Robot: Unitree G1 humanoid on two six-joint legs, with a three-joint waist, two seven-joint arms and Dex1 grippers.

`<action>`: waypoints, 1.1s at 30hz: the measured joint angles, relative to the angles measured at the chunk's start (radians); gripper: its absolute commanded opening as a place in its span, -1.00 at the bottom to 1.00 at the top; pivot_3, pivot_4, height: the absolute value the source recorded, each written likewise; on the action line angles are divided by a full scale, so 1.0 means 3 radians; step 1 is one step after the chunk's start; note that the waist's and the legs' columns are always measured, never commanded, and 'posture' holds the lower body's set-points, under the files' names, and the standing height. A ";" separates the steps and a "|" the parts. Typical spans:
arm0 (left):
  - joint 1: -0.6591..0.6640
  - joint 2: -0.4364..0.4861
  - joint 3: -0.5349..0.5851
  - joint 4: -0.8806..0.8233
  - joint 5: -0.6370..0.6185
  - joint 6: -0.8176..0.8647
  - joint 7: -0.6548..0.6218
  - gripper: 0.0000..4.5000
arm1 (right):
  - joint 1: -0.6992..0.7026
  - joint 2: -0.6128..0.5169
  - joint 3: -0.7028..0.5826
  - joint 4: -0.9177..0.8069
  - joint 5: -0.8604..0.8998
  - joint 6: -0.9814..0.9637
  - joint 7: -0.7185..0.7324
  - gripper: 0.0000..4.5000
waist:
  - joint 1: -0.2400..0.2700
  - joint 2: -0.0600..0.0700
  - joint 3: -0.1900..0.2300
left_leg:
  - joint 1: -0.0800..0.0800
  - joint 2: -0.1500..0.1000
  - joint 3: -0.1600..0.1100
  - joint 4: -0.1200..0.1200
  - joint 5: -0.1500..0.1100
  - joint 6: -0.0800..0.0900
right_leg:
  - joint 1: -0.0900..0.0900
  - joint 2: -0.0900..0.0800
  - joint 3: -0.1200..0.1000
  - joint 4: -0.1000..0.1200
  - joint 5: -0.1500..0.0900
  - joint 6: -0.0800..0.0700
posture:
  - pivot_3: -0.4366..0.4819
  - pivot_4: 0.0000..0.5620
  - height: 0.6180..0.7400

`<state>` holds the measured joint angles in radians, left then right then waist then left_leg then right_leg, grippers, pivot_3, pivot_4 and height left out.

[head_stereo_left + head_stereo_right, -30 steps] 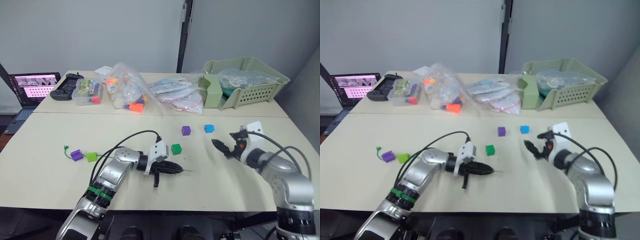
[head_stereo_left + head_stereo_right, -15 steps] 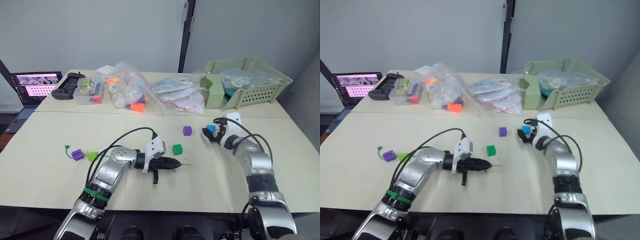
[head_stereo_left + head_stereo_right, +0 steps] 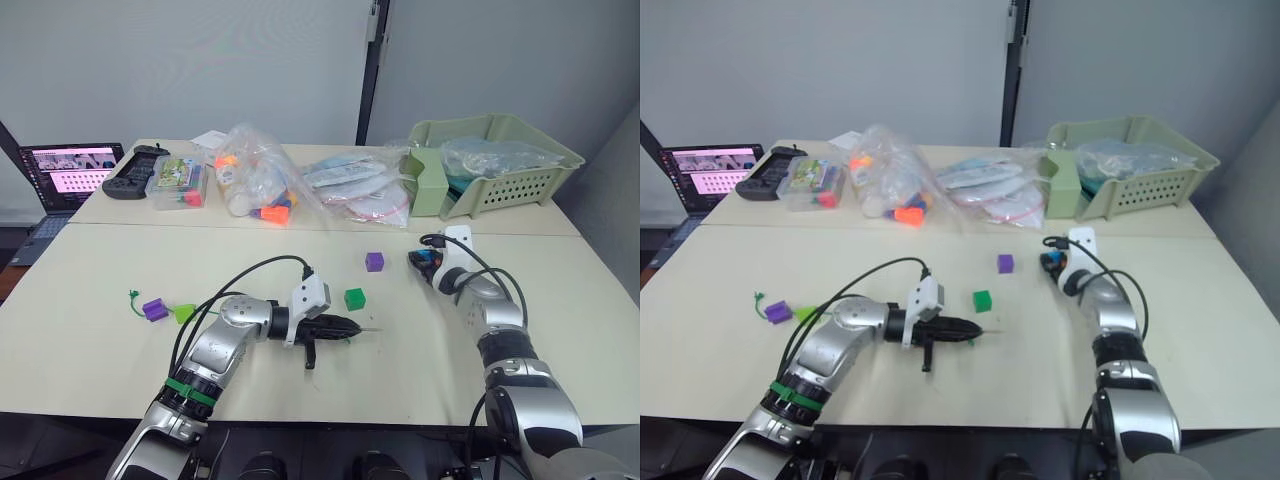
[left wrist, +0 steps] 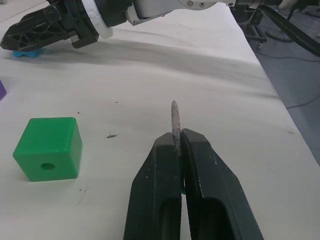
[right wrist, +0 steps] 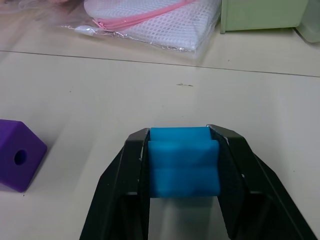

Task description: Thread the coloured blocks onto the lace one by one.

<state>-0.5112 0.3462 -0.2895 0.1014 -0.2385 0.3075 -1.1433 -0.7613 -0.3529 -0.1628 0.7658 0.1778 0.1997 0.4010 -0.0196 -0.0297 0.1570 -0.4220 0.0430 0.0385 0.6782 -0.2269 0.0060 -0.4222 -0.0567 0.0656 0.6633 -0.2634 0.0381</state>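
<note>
Right end effector [image 5: 184,165] clamped on blue block [image 5: 183,162], on table [image 3: 440,350]. Left end effector [image 4: 179,145] pinched lace [image 4: 174,120] tip near green block [image 4: 48,148]. Judged light, rigid, slippery; gripped on flat faces, hole clear.

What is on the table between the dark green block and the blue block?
The loose purple block lies roughly between the dark green block and the blue block, slightly back, as the eye views show.

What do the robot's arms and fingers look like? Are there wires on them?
Both arms are shiny silver with black joints. The left arm has a green band, and looping black cables run along both. Each gripper, left and right, has a white block and two black fingers.
</note>
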 measured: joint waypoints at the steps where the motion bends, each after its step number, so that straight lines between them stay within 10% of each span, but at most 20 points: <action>1: 0.0000 -0.0002 -0.0004 0.0000 0.0000 -0.0002 -0.0001 -1.00 | 0.0091 0.0000 0.0000 -0.0154 0.0006 0.0028 0.0001 -0.47 | 0.0005 0.0000 0.0000 | 0.0000 0.0000 -0.0001 0.0000 0.0000 0.0000 | 0.0000 0.0000 0.0000 0.0001 0.0000 0.0000 | -0.05 -0.47 0.88; 19: -0.0194 -0.0229 -0.0140 0.0333 0.0000 -0.0083 -0.0230 -1.00 | 0.2384 0.0542 -0.0194 -0.4474 0.0649 0.2208 -0.0924 -0.47 | 0.0018 0.0001 0.0000 | -0.0003 0.0002 -0.0009 0.0000 0.0000 0.0000 | 0.0000 0.0008 0.0001 -0.0003 -0.0001 0.0002 | -0.05 -0.47 0.88; 29: -0.0374 -0.0293 -0.0209 0.0615 0.0006 -0.0192 -0.0462 -1.00 | 0.2992 0.0978 0.0268 -0.5076 0.0511 0.2493 -0.1508 -0.47 | 0.0015 0.0001 0.0000 | -0.0005 0.0001 -0.0007 0.0003 0.0000 0.0000 | 0.0002 0.0007 0.0004 -0.0014 -0.0002 0.0003 | -0.05 -0.47 0.88; 33: -0.0387 -0.0293 -0.0209 0.0660 0.0008 -0.0237 -0.0497 -1.00 | 0.3009 0.0993 0.0275 -0.5076 0.0508 0.2495 -0.1525 0.29 | 0.0014 0.0001 0.0000 | -0.0006 0.0001 -0.0008 0.0002 0.0000 0.0000 | 0.0002 0.0007 0.0004 -0.0016 -0.0002 0.0003 | -0.05 -0.47 0.88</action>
<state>-0.6274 0.2582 -0.3523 0.2994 -0.2361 0.2363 -1.2925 0.1414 -0.0551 -0.0804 -0.7569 0.3303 0.9483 -0.0566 -0.0155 -0.0293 0.1569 -0.4237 0.0434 0.0362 0.6789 -0.2269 0.0060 -0.4216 -0.0545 0.0668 0.6585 -0.2639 0.0390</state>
